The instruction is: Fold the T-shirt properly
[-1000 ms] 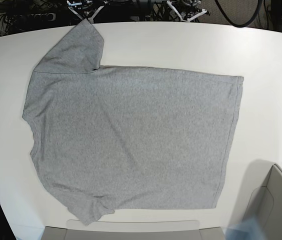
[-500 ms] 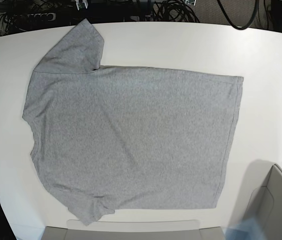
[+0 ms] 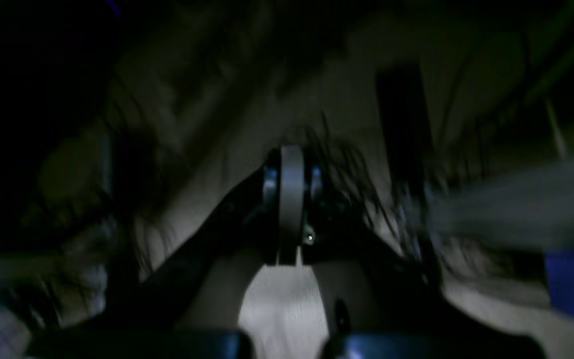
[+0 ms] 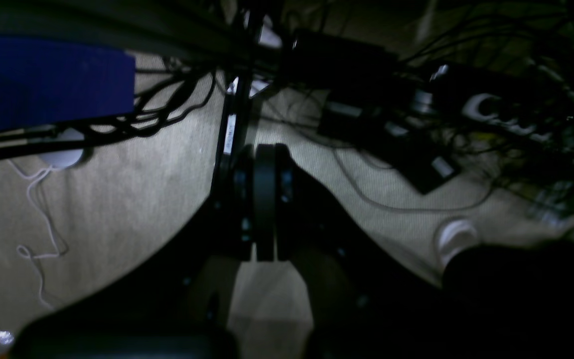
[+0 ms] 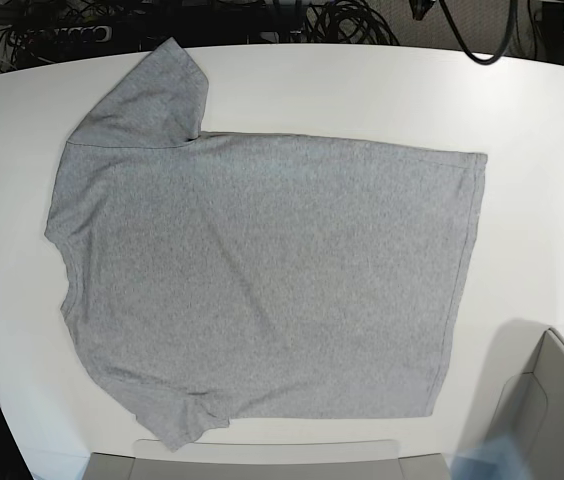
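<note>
The T-shirt [image 5: 262, 285] lies spread flat and plain side up on the white desk [image 5: 522, 110], its collar end toward the base view's left, its hem toward the right, one sleeve reaching to the far edge and the other bunched slightly at the near edge. It looks light, soft and limp, so it will likely sag and drag wherever it is not supported, and a single layer may slip away from the one beneath it. The surest places to take hold appear to be the stitched edges: the hem corners on the right and the shoulder seams by the sleeves, pinching both layers together so the cloth lifts evenly. Nothing is folded yet. Only the dark tip of the right pincer shows at the top edge of the base view. The left pincer [image 3: 292, 199] appears in its own blurred, dark wrist view, fully closed and empty, pointing away from the desk. The right pincer [image 4: 264, 199] is likewise closed on nothing, above carpeted floor [image 4: 117, 199] strewn with cables [image 4: 366, 194], well apart from the shirt.
</note>
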Controlling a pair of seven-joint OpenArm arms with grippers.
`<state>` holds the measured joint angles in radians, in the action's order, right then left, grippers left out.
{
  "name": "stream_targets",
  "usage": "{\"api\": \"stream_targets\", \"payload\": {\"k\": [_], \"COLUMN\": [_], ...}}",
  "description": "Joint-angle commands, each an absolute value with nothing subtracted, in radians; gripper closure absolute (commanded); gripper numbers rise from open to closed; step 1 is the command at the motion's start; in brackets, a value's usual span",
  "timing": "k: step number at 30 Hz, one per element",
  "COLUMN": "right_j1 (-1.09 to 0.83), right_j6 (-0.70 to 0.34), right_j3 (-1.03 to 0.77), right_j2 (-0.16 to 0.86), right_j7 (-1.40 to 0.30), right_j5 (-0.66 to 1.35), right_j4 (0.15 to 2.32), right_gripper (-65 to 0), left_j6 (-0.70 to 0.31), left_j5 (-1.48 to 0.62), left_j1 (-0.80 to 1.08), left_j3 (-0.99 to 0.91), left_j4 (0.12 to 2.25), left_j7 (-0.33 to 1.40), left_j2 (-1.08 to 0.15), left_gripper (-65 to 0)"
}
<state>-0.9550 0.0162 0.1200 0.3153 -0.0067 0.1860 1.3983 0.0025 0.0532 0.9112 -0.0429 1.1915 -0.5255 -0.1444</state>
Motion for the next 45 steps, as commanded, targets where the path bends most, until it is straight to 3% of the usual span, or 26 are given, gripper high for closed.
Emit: {"api": "stream_targets", "payload": {"k": [1,8,15,24,34,39,45], "right_j1": [-0.998,-1.124,-1.153,-0.958,-0.834,-0.768,-0.627], "right_j6": [0.007,0.008,0.008,0.004,-0.001,-0.001,-0.001], "right_j3": [0.12,0.045,-0.071,-0.094,-0.087,-0.09,-0.09], "right_j2": [0.331,0.386,0.4,0.424,0.515,0.512,0.458], "right_j7": [0.005,-0.001,-0.002,0.002,-0.002,-0.03,-0.291], "right_j5": [0.191,0.203,0.199,0.197,0.205,0.205,0.205], "right_j4": [1.438,1.684,1.988,2.069,2.069,2.068,2.068], "right_gripper": [-0.1,-0.1,-0.2,-0.3,-0.3,-0.3,-0.3], "left_j6": [0.01,0.01,0.01,0.008,0.001,0.001,0.002], "left_j5": [0.05,0.05,0.05,0.059,0.059,0.053,0.051], "left_j1": [0.97,1.076,1.121,0.966,0.727,0.651,0.613], "left_j3": [-0.07,-0.208,-0.343,-0.397,-0.404,-0.367,-0.341], "left_j4": [1.207,1.328,1.606,1.867,2.034,2.032,2.028], "left_j7": [-0.57,-0.723,-0.72,-0.711,-0.254,-0.188,-0.189], "left_j2": [-0.15,-0.15,-0.145,-0.127,-0.128,-0.127,-0.125], "left_gripper": [-0.2,-0.2,-0.2,-0.2,-0.2,-0.1,-0.4]}}
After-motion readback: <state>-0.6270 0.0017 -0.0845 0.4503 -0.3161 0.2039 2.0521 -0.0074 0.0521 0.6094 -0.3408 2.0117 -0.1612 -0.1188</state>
